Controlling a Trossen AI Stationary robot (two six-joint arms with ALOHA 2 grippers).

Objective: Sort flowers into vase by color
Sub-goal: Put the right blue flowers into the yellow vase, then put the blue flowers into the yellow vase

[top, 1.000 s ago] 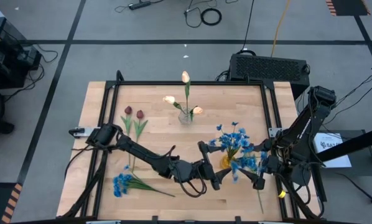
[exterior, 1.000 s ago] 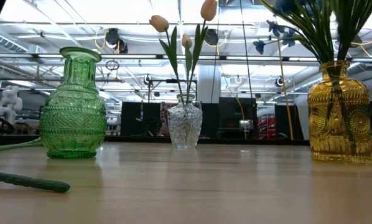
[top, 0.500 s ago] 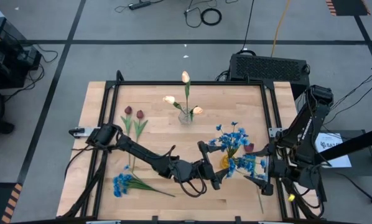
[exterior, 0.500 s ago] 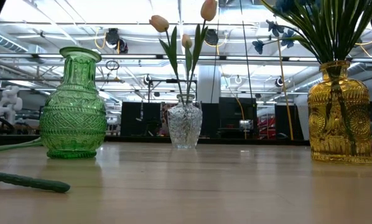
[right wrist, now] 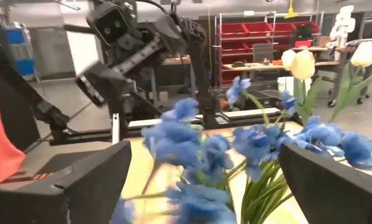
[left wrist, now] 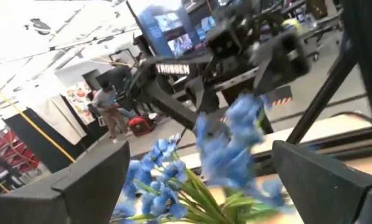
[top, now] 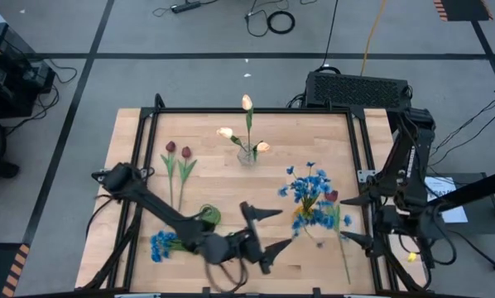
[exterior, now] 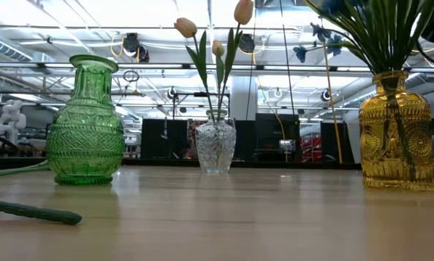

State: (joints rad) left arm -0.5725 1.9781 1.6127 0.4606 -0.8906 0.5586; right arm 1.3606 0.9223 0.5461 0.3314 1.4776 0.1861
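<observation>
left gripper [top: 266, 229] jaws apart, empty, near amber vase [top: 302, 217] | right gripper [top: 353, 220] jaws apart, empty | blue flowers [top: 312, 192] in amber vase

A robotics lab or workshop: concrete floor with cables [top: 268, 18], red bin shelves [right wrist: 267, 46], ceiling ducts, other rigs behind.

Green vase [exterior: 85, 121], clear vase [exterior: 215, 145] with tulips [exterior: 210, 29], yellow vase [exterior: 397, 130] stand apart.

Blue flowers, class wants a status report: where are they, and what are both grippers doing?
Left gripper open, empty, near front edge. Right gripper open, empty, by right rail. Blue flowers in yellow vase; one blue bunch on table. Nothing blocking.
</observation>
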